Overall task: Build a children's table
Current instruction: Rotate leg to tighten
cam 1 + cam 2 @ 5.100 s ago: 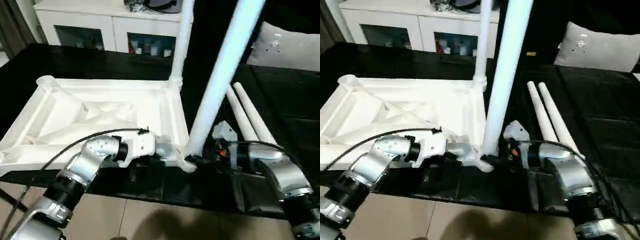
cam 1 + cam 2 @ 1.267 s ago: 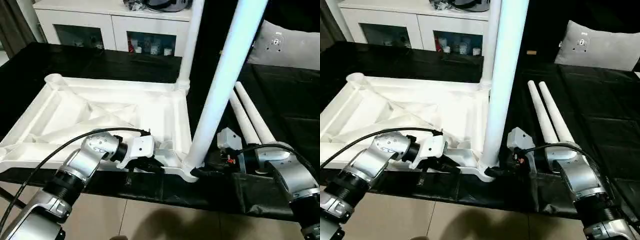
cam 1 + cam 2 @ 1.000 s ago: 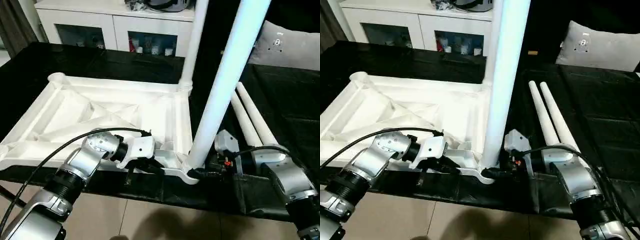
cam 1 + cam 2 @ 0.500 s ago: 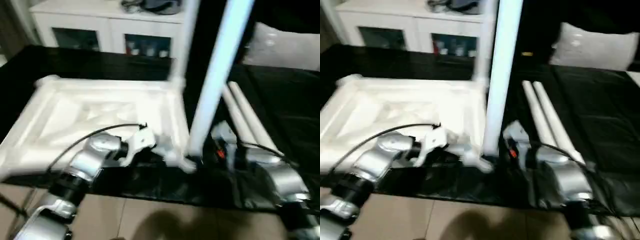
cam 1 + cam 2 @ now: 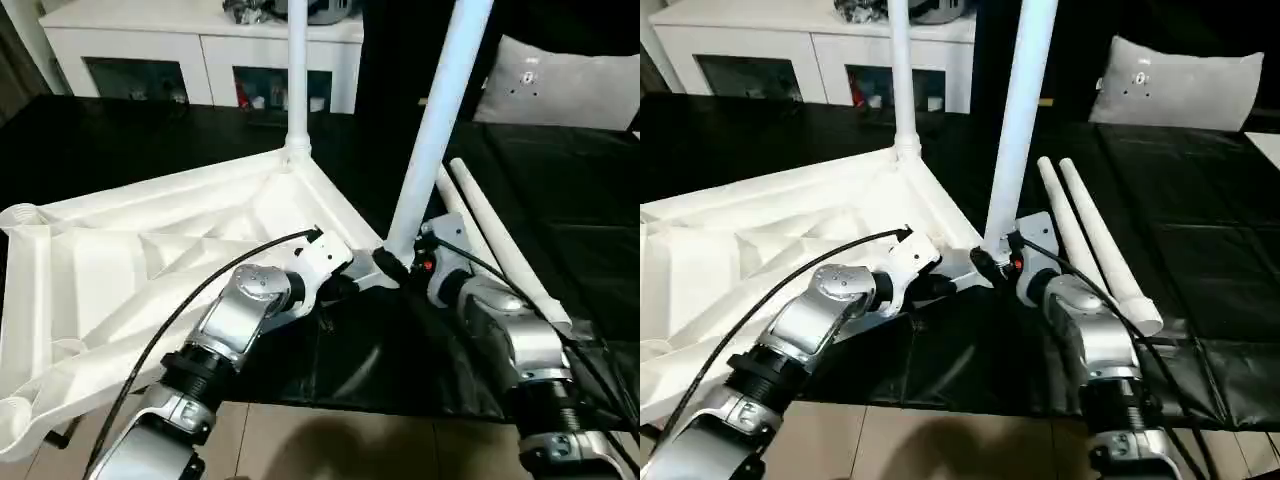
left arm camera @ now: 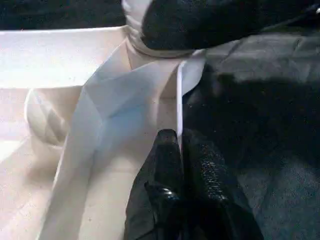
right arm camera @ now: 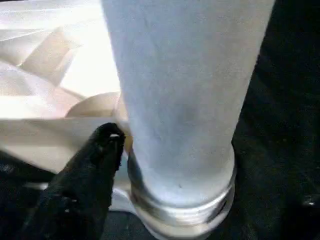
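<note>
Head views: the white tabletop (image 5: 150, 270) lies underside up on the black-covered work table (image 5: 560, 200), skewed, with its near left corner overhanging the table's front edge. Diagonal ribs cross its underside, and an open round socket (image 5: 20, 215) sits at its far left corner. Two legs are fitted and stand upright: the far leg (image 5: 297, 70) in the far corner socket, the near leg (image 5: 440, 110) in the corner nearest the grippers. Both are long, round and white. Two loose legs (image 5: 1090, 240) lie side by side on the table to the right of the tabletop, with a narrow gap between them. The left gripper (image 5: 345, 288) meets the tabletop rim just beside the near leg. The right gripper (image 5: 392, 266) sits at the base of the near leg. A white cabinet (image 5: 160, 60) with glass doors stands behind the table, and a grey cushion (image 5: 1185, 80) rests at the far right.

Left wrist view: the two black fingers (image 6: 167, 165) stand nearly closed, pinching the thin tabletop rim (image 6: 180, 100) between them.

Right wrist view: one black finger (image 7: 95, 165) stands just beside the near leg's threaded collar (image 7: 185, 200), where it enters the socket. The second finger does not show clearly, so I cannot tell how wide this gripper stands.
</note>
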